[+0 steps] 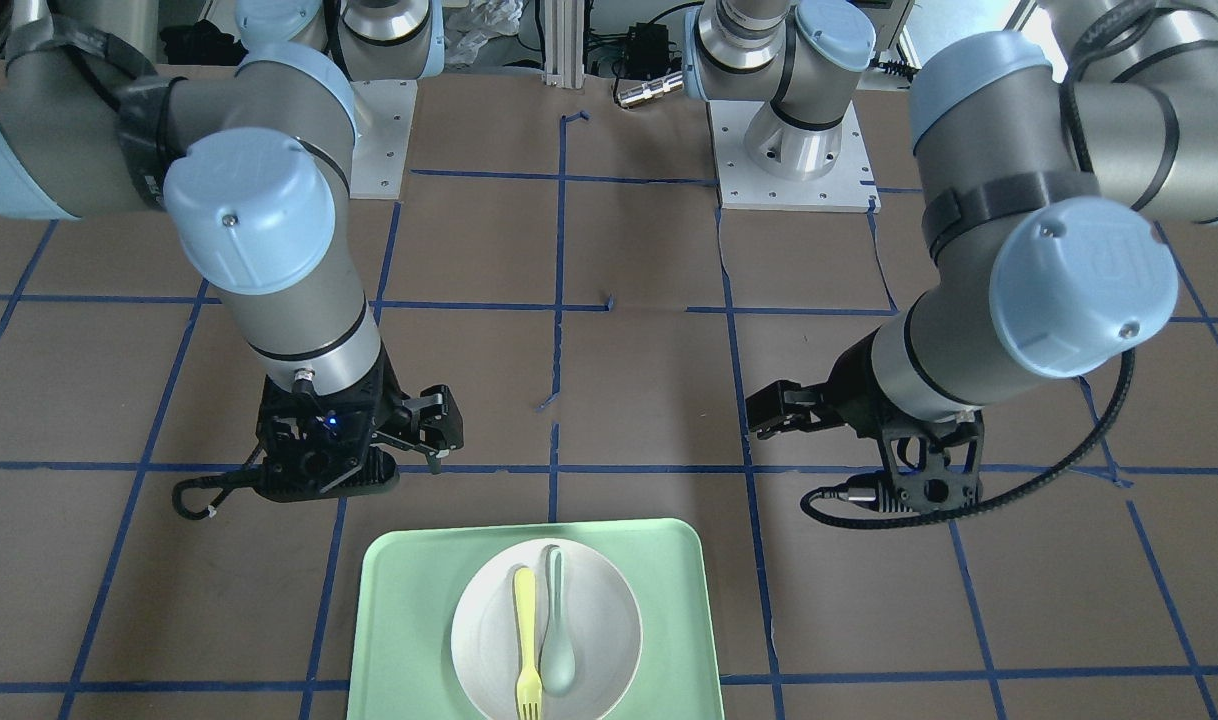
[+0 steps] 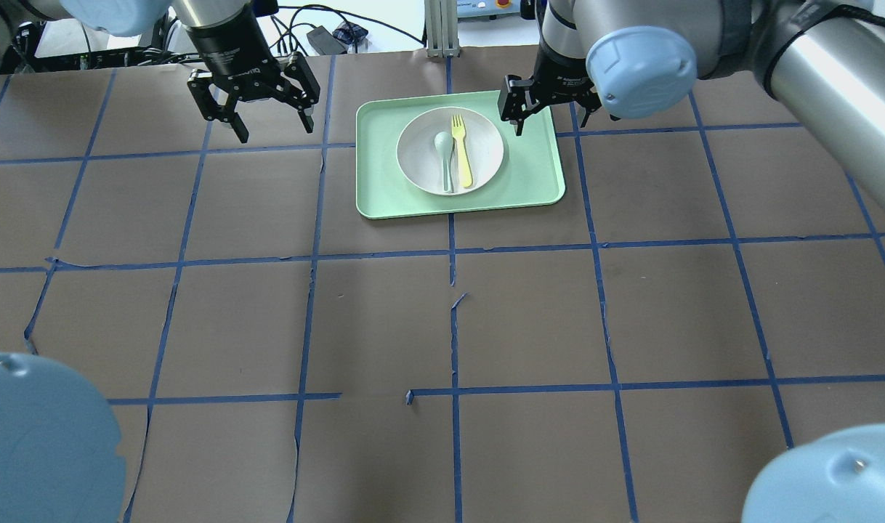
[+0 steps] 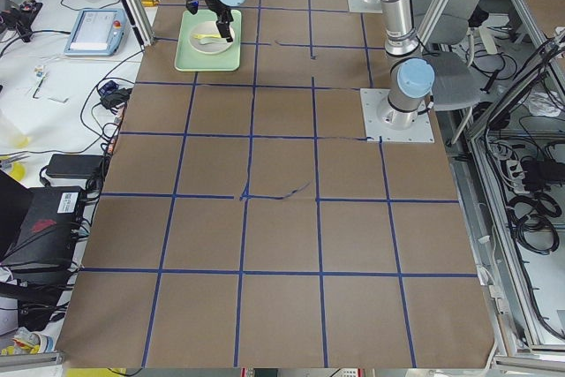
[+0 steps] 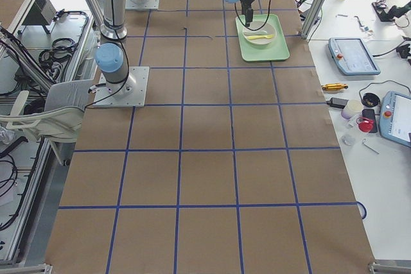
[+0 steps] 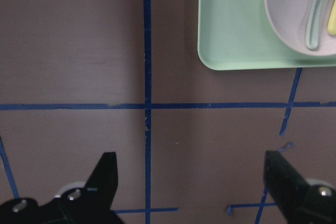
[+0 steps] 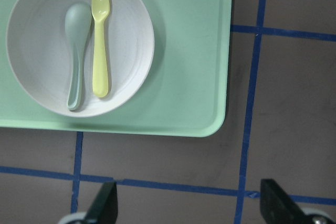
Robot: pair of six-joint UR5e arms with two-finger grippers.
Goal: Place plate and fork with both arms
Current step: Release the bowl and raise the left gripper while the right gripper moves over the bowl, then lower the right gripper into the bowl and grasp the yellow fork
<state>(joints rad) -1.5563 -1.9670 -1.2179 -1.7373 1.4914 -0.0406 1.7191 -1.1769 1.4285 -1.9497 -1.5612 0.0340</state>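
Overhead exterior: left gripper and right gripper hover, fingers wide and empty, by the tray at the counter's far edge. Approach step, it seems; next they must descend onto plate and fork.

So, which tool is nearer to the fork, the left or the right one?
Right. The right tool hangs by a corner of the green tray, on the fork side of the plate; the left tool is well clear of that tray, on the spoon side.
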